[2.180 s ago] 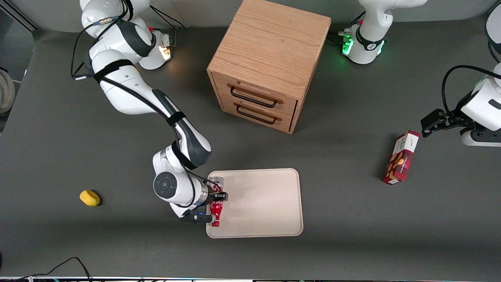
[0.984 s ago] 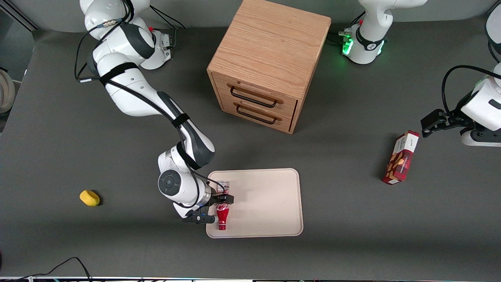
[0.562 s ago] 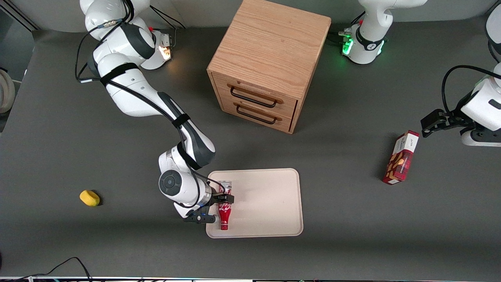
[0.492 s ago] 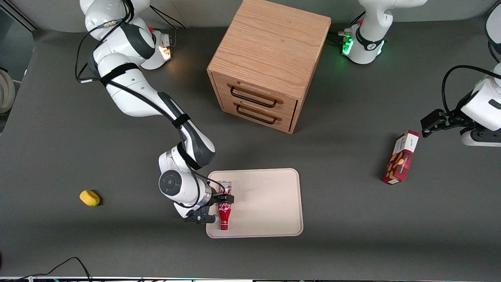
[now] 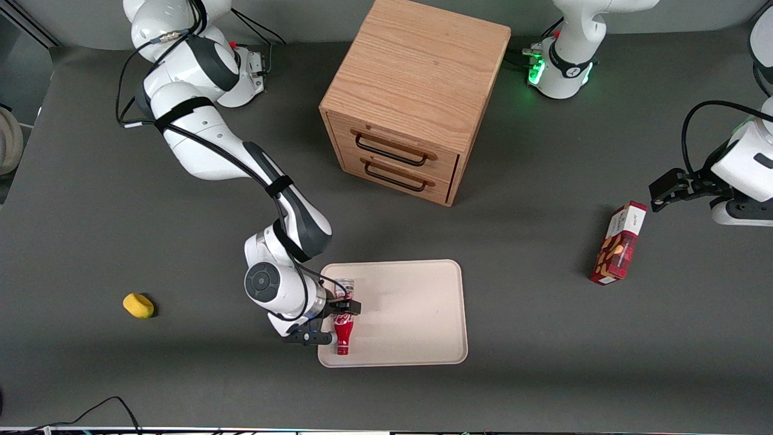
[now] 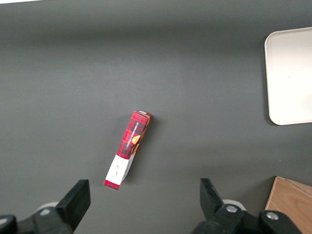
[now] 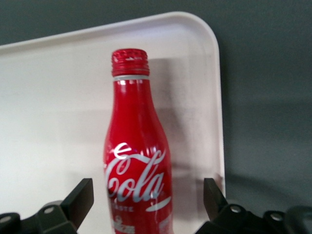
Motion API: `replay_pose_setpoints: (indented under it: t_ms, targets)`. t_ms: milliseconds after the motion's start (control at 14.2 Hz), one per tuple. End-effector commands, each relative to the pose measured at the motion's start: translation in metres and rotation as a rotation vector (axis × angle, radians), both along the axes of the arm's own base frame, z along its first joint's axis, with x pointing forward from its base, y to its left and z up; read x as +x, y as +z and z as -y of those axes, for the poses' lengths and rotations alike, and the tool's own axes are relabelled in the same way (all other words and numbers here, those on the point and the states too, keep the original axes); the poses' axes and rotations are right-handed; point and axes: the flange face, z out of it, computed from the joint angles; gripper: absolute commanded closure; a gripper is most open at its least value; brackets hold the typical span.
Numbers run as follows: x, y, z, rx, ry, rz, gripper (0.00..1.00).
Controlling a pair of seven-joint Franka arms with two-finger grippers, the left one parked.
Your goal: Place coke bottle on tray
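The coke bottle [image 5: 342, 329] is red with white script and lies on its side on the cream tray [image 5: 410, 314], near the tray's edge toward the working arm, cap end nearer the front camera. My right gripper [image 5: 330, 322] is low over it and open. In the right wrist view the bottle [image 7: 136, 146] lies on the tray [image 7: 48, 97] between the two black fingers [image 7: 80, 195], with a gap on each side of the bottle. The tray's corner also shows in the left wrist view [image 6: 292, 73].
A wooden two-drawer cabinet [image 5: 410, 90] stands farther from the front camera than the tray. A red snack box [image 5: 620, 243] lies toward the parked arm's end and also shows in the left wrist view [image 6: 129, 148]. A small yellow object [image 5: 138, 305] lies toward the working arm's end.
Over two seconds the gripper and bottle shifted a little farther onto the tray. In the last half second the bottle's cap end moved slightly back toward the tray's edge.
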Motion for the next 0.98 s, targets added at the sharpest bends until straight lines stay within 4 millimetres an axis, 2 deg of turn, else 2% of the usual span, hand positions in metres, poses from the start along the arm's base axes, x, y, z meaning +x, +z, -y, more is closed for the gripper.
replay_pose_setpoints:
  t_ms: [0, 211, 422, 492, 703, 914]
  targets:
    - [0.000, 0.031, 0.001, -0.011, 0.021, 0.010, 0.00]
    - [0.000, 0.090, 0.025, -0.034, 0.038, 0.011, 0.00]
    - [-0.009, 0.155, 0.072, -0.069, 0.010, -0.021, 0.00]
    - [-0.017, 0.177, 0.093, -0.087, -0.005, -0.026, 0.00]
    - [-0.060, 0.228, 0.146, -0.144, -0.030, -0.023, 0.00]
    - [-0.102, 0.270, 0.200, -0.207, 0.045, -0.015, 0.00]
